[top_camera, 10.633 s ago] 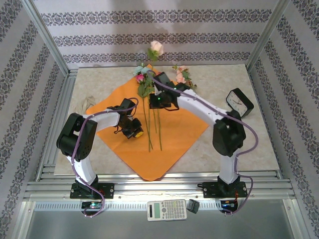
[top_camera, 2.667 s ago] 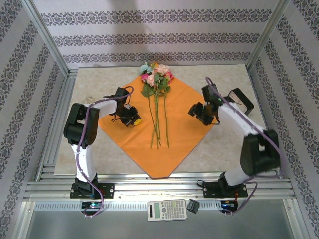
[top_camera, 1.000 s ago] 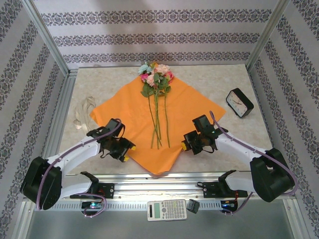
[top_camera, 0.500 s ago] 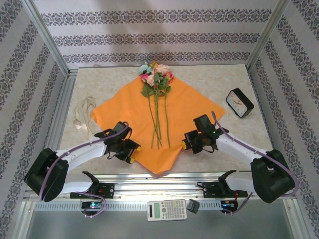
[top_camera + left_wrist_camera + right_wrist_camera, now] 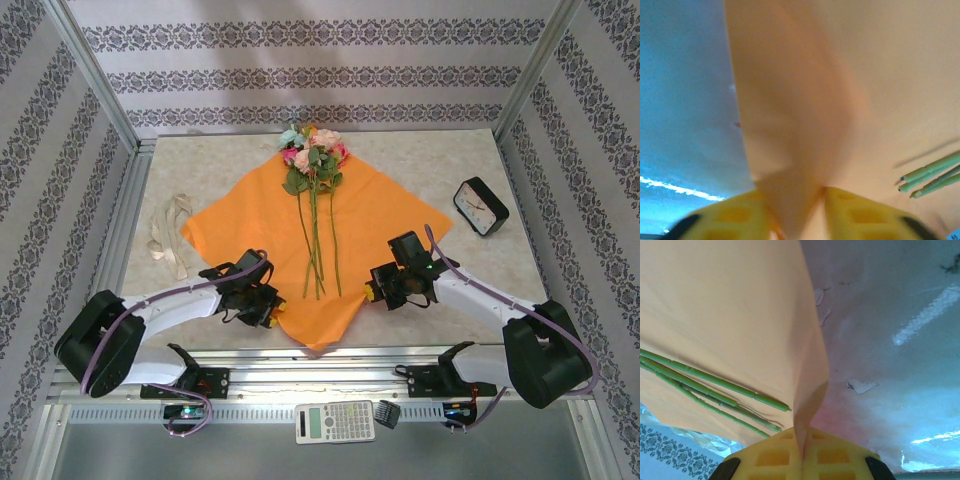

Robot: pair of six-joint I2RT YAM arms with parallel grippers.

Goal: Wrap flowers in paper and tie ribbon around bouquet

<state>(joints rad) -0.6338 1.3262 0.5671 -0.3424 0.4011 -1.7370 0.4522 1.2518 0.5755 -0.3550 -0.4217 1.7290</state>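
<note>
The paper [image 5: 300,230] is clamped at its near edge by the right claw [image 5: 374,288], and the left claw [image 5: 268,308] is still closing on it.

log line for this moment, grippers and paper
left gripper: closing on paper edge | right gripper: shut on paper edge | flowers: lying on paper, unwrapped

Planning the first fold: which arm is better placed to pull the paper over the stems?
Likely right: the right tool pinches the paper beside the flowers' stems; the left tool looks not fully closed.
</note>
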